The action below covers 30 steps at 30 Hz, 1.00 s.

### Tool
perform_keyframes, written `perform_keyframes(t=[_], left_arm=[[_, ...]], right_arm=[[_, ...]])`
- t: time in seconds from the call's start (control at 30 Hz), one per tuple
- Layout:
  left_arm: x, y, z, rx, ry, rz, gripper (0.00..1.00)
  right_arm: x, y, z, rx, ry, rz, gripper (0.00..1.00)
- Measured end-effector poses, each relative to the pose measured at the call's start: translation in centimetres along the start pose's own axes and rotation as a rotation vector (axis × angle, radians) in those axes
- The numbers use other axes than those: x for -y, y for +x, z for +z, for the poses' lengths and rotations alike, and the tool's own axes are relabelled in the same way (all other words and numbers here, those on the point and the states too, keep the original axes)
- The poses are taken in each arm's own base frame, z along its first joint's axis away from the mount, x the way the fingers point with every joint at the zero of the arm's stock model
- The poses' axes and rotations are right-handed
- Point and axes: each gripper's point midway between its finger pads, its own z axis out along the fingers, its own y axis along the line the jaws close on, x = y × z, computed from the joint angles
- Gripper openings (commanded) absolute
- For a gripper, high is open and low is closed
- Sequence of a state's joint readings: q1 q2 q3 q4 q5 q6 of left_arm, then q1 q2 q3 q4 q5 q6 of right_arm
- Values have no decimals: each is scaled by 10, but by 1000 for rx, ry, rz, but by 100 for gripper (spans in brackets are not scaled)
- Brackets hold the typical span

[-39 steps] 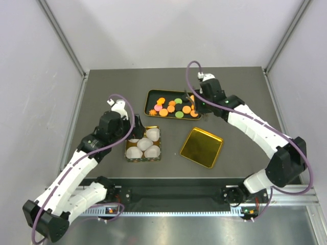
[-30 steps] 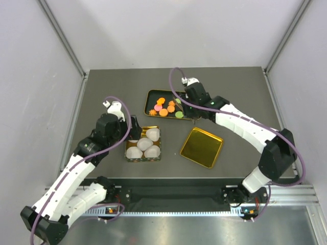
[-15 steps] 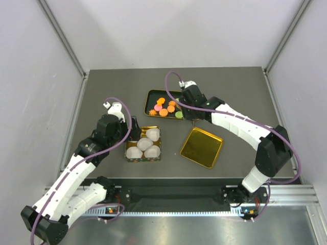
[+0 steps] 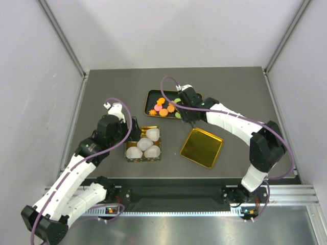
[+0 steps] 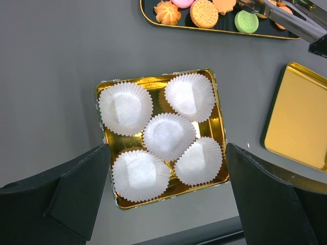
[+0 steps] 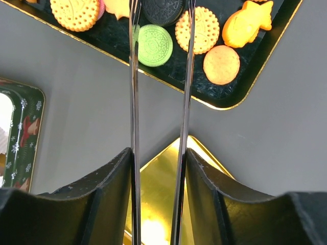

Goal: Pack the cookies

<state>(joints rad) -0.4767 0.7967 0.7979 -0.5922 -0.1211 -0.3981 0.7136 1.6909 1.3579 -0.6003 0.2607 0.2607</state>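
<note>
The cookies (image 4: pixel 164 106) lie in a black tray (image 4: pixel 151 95) at the back centre: orange, pink, green and dark discs. My right gripper (image 4: pixel 185 106) hovers over the tray's right part, shut on a pair of metal tongs (image 6: pixel 134 92). The two tong blades run up either side of a dark cookie (image 6: pixel 162 9), beside a green cookie (image 6: pixel 155 38); their tips are cut off at the frame's top. My left gripper (image 5: pixel 168 204) stands open and holds nothing, above a gold tin (image 5: pixel 104 140) that has several white paper cups (image 5: pixel 167 135) in it.
A gold lid (image 4: pixel 201 147) lies upside down right of the tin, below the right gripper (image 6: pixel 159 158). The tin's green printed side (image 6: pixel 18 132) shows at the left of the right wrist view. Grey walls close in the dark table.
The right arm has swung left along the tray with the tongs, from its right end to over the cookies. The left arm drew back slightly early on, then stayed put.
</note>
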Motion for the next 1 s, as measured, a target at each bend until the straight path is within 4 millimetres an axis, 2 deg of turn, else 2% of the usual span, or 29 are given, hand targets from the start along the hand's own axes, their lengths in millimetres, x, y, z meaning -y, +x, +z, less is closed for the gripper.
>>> perform_keyframes(t=[0.3, 0.57, 1.0], left_arm=[[-1, 2, 1, -7, -3, 1, 99], [-1, 2, 2, -7, -3, 1, 99], [-1, 2, 2, -8, -3, 1, 99]], right_arm=[[-5, -3, 1, -6, -3, -18, 48], [-8, 5, 11, -39, 1, -39, 48], [-13, 7, 14, -56, -16, -46, 47]])
